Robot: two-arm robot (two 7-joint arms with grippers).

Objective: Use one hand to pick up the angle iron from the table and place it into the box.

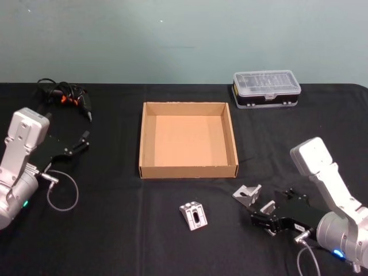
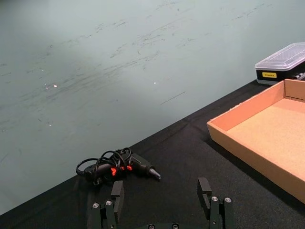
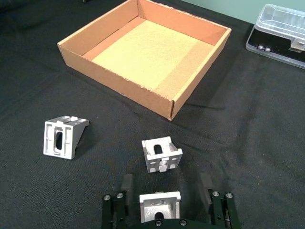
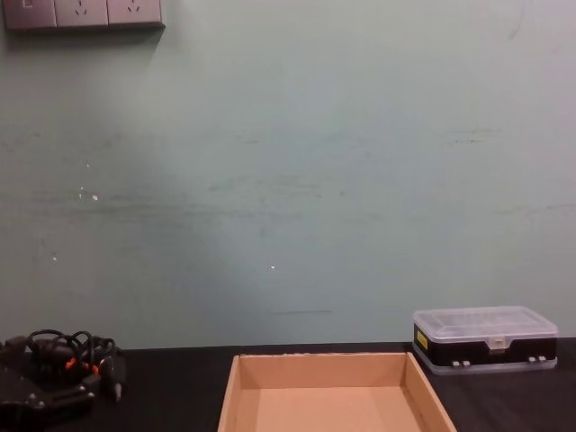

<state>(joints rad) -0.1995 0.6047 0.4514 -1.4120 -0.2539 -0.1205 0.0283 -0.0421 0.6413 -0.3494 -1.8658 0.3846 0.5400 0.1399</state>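
Case (image 1: 266,88) behind box (image 1: 188,170), drill (image 1: 72,99) leftward

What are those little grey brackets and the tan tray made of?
The brackets look like cast metal, perhaps aluminium: dull silver-grey, ribbed and slotted. The tray looks like plain cardboard: matte tan, with rough cut edges.

Silver angle irons (image 1: 194,215) lie on table (image 1: 115,230) before tan box (image 1: 188,171)

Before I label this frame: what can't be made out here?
Right wrist view: nearest bracket's lower part, hidden behind the right gripper's body.
Chest view: box front, cut off by the bottom edge.
Head view: case contents, too small to tell.
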